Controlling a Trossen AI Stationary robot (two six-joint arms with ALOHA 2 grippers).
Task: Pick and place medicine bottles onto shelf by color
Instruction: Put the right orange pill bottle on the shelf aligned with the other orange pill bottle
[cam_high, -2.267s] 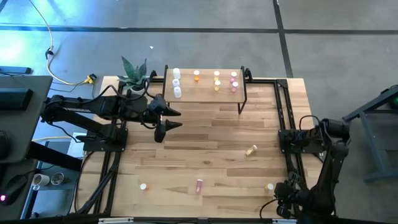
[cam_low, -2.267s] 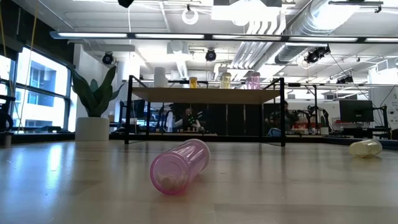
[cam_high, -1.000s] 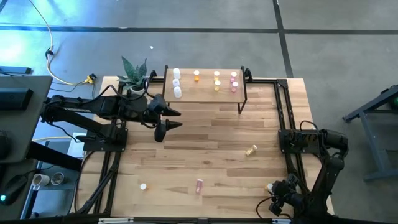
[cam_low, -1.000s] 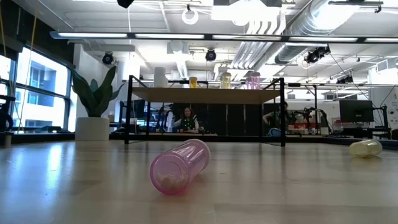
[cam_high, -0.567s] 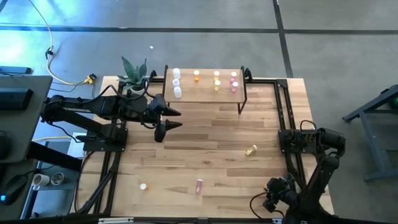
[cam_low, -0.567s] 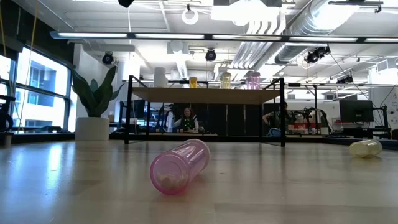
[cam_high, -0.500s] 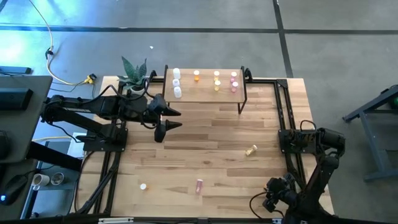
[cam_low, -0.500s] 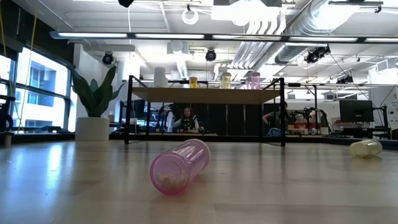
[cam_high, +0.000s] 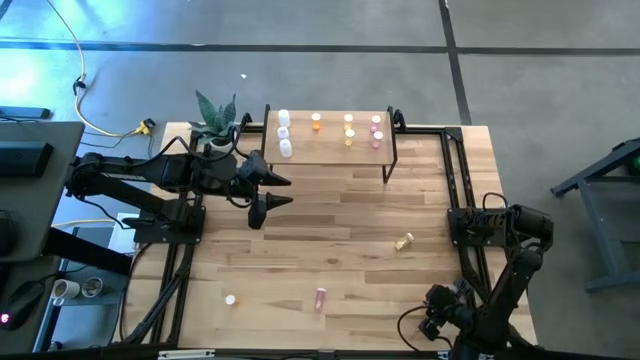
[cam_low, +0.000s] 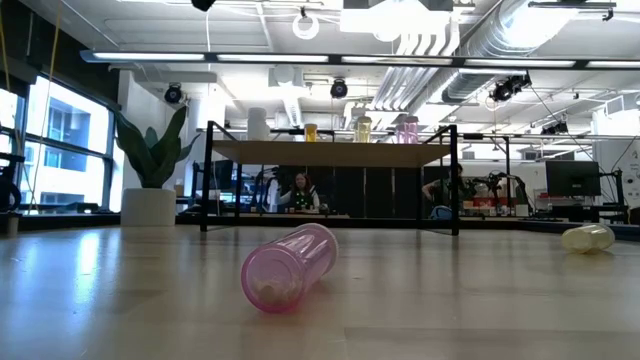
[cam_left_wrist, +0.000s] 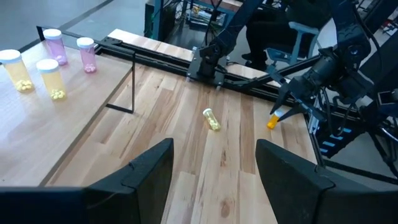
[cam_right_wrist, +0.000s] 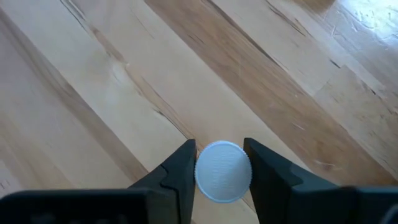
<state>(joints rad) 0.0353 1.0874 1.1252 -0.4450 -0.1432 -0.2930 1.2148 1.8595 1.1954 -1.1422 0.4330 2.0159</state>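
Bottles still loose on the striped wooden table number three in the high view: a pale yellow one lying on its side toward the right, a pink translucent one on its side near the front edge, and a small white-capped orange one standing front left. A fourth, orange with a white ribbed cap, sits between the fingers of the right gripper at the front right corner of the table; the fingers press against the cap on both sides, so the right gripper is closed on that bottle. In the left wrist view the same bottle shows as an orange speck at that gripper's tips.

The low light-wood shelf on black metal legs stands at the back of the table, with white bottles at its left end, orange-yellow ones in the middle and pink ones at its right. A potted plant stands just beside it.

The left gripper hangs above the table in front of the shelf's left end, fingers about half open and holding nothing.

These little plastic bottles look light, stiff and smooth, likely to slip or roll. Gripping across the ribbed cap or upper body seems soundest, and the lying ones are best taken across the barrel
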